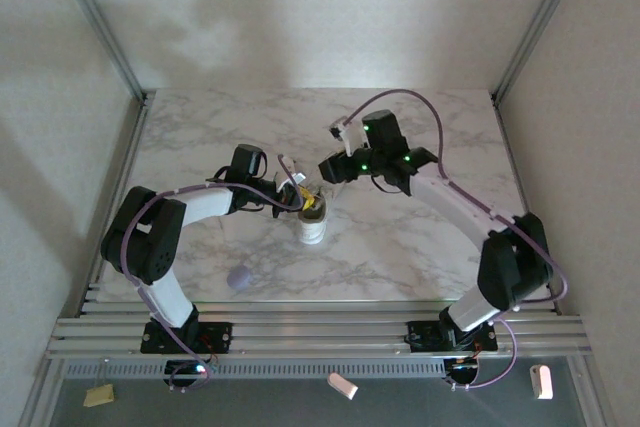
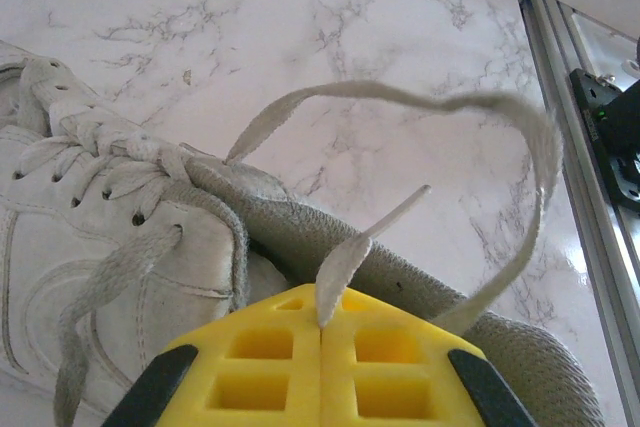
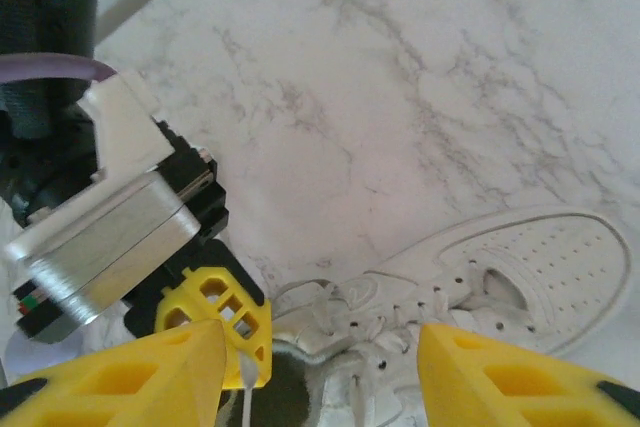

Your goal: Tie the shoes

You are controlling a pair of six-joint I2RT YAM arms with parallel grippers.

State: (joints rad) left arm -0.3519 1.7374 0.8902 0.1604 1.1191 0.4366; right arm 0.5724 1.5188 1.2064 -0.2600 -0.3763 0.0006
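left jaws are pressed together on a flat white lace [image 2: 345, 257], its tip poking up past the yellow fingers [image 2: 400, 367]. right jaws stand apart above the shoe, gripping nothing, their yellow fingers [image 3: 510, 377] wide to either side. the white sneaker [image 1: 313, 227] sits near the middle of the tabletop [image 1: 420, 237], between the two arms and right under the left jaws. the rest of the lace arcs in a loose loop over the heel. the tabletop is glossy white marble pattern with grey veins, edged by aluminium rails [image 1: 320, 332] and posts, with plain pale walls behind. the sneaker's upper looks smooth and leather-like, the toe dotted with small holes [image 3: 560, 257], the collar lined in grey mesh [image 2: 320, 237]. the fingers are moulded yellow plastic with square cut-outs. a small round lavender blob [image 1: 240, 277] lies near the front edge on the left.
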